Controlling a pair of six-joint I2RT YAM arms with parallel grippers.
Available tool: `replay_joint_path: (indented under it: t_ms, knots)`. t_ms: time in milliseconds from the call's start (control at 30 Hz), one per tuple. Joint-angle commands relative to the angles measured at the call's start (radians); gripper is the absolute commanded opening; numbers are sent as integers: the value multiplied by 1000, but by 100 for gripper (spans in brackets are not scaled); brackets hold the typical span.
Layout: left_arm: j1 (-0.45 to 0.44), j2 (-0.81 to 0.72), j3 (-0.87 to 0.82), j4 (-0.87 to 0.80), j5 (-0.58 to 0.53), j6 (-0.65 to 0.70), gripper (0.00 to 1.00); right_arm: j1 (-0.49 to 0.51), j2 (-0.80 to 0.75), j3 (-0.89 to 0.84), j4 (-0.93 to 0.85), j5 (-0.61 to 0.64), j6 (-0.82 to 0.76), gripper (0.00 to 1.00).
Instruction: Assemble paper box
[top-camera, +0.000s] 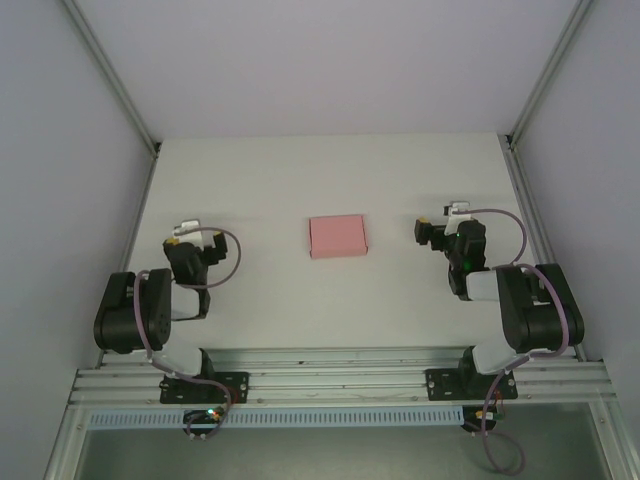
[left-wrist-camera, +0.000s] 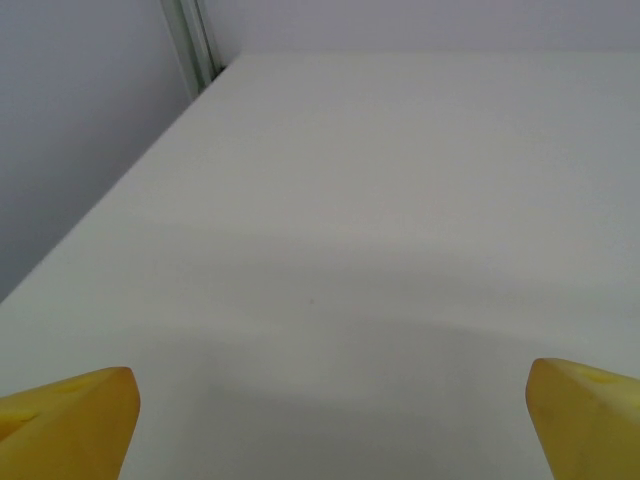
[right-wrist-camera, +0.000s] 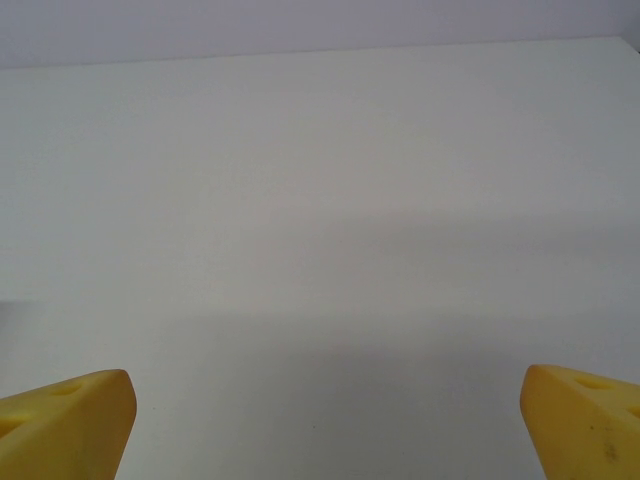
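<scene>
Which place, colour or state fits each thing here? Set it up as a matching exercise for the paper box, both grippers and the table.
Column one:
1. paper box
2. left gripper
3. right gripper
4. table

Column two:
A. open, on the box's right side
B. white
C. pink, lying mid-table, apart from both grippers
D. open, on the box's left side

Pairs: 1-C, 2-D, 3-A, 4-B

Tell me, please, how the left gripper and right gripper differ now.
The left gripper sits left of the paper box, the right gripper right of it. The left gripper's view takes in a side wall and frame post; the right gripper's, table up to the back wall. Both stand open, holding nothing.
</scene>
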Motion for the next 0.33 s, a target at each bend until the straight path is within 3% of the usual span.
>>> replay_joint_path:
  t_ms: [0,300]
  knots:
    - [3,6,-8,67,11,11,100,2,4,6,22,1,-10,100]
    - [-2,2,15,23,-51,-6,100,4,4,6,21,1,-10,100]
